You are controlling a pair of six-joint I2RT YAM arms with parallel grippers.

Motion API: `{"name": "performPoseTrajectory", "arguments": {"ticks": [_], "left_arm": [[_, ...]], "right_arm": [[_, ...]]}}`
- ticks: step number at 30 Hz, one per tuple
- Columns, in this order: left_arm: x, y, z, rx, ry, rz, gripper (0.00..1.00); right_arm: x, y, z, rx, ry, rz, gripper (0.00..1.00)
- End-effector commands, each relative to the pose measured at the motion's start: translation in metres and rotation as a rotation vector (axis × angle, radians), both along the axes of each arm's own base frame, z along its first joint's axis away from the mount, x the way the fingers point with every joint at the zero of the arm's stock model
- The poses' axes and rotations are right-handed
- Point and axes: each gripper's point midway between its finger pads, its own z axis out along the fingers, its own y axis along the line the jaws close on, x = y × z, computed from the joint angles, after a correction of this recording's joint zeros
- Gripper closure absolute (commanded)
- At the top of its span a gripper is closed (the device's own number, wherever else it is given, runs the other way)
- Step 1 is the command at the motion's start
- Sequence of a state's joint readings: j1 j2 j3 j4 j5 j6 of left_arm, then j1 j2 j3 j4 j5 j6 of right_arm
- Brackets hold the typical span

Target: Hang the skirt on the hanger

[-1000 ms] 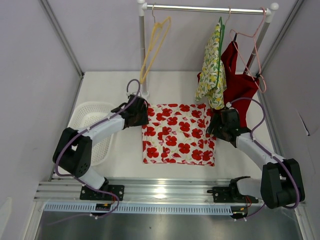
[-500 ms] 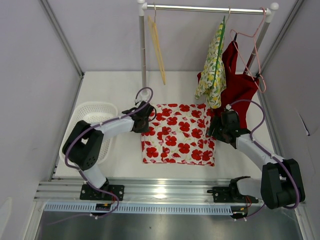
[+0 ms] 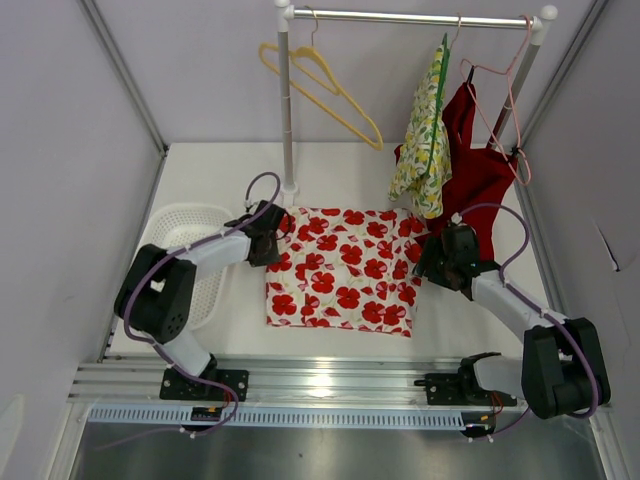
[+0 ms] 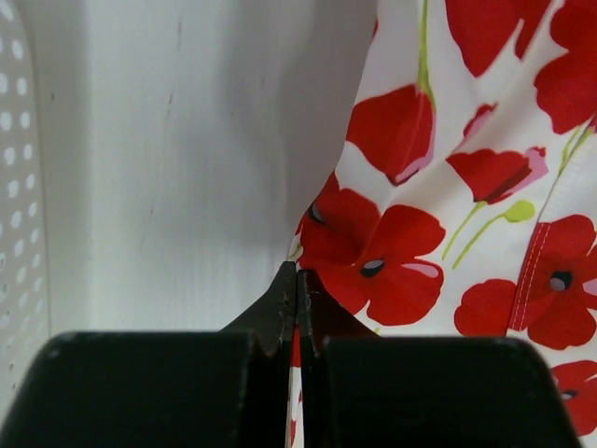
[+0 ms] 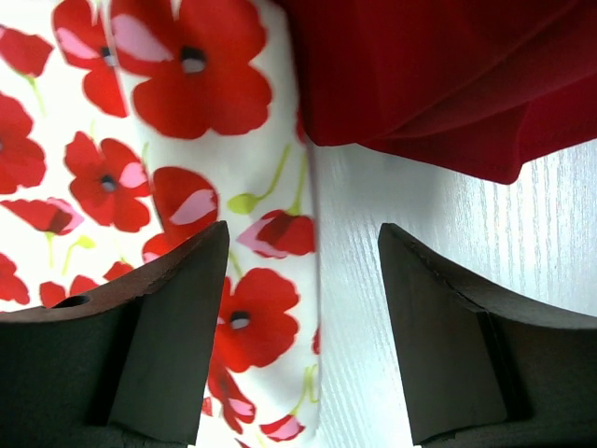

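The skirt (image 3: 340,270) lies spread on the table (image 3: 230,310), starting at the foot of the white post (image 3: 288,130) and reaching away to its right, not yet anywhere near a hanger. The left gripper (image 3: 268,245) sits just beside the post's foot with its fingers pressed together on the skirt's near-post edge; the left wrist view shows only a sliver of cloth caught at the very tips, so the likeliest failure is that this thin pinch slides off as soon as the arm lifts or pulls. The right gripper (image 3: 437,262) is well to the right of the post, its fingers spread wide over the skirt's far edge and clamped on nothing. With only one side held, any lift would probably drag the cloth toward the post and bunch it rather than raise the waistband level. The hem of the red garment (image 3: 480,165), hanging far to the right of the post, droops right beside the open fingers in the right wrist view, so a closing grasp placed slightly off could take that cloth instead of, or along with, the skirt. The yellow hanger (image 3: 330,85) hangs askew from the rail just right of the post's top, high above the skirt; it looks free to swing, and a nudge could knock it further off line. The left arm's cable loops close to the post and could snag there.
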State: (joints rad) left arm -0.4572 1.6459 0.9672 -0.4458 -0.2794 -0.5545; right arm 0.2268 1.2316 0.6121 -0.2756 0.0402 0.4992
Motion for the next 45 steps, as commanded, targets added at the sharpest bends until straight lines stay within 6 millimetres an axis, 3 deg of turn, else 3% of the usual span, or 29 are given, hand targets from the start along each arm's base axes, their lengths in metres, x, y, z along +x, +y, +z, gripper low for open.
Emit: {"name": "performPoseTrajectory", "arguments": {"ticks": [1,6,11,13,23,30,38,43,45], "left_arm": [[0.002,-0.001,0.009,-0.066,-0.029,0.03,1.0],[0.004,-0.006,0.009,-0.119,-0.036,0.025,1.0],[0.006,-0.008,0.007,-0.124,-0.024,0.007,1.0],[0.006,-0.009,0.006,-0.131,-0.024,0.005,1.0],[0.007,-0.012,0.004,-0.14,-0.017,-0.014,1.0],[0.007,-0.008,0.003,-0.136,-0.014,-0.012,1.0],[0.007,0.002,0.003,-0.126,-0.01,0.001,1.0],[0.011,-0.002,0.015,-0.144,-0.035,-0.021,1.0],[0.013,-0.007,0.023,-0.165,-0.051,-0.051,0.92]], "right_arm": [[0.005,0.0,0.003,0.003,-0.031,0.0,0.29],[0.002,0.002,-0.007,0.007,-0.013,0.009,0.31],[0.0,0.005,-0.017,0.017,0.019,0.018,0.41],[0.001,0.004,-0.021,0.006,0.035,0.016,0.5],[0.016,0.007,-0.023,0.013,0.029,0.002,0.72],[0.023,-0.006,-0.025,-0.045,0.04,-0.032,1.0],[0.023,-0.03,-0.025,-0.079,0.053,-0.091,1.0],[0.024,-0.023,-0.018,-0.04,0.027,-0.078,1.0],[0.024,-0.017,-0.011,-0.018,0.007,-0.06,0.96]]}}
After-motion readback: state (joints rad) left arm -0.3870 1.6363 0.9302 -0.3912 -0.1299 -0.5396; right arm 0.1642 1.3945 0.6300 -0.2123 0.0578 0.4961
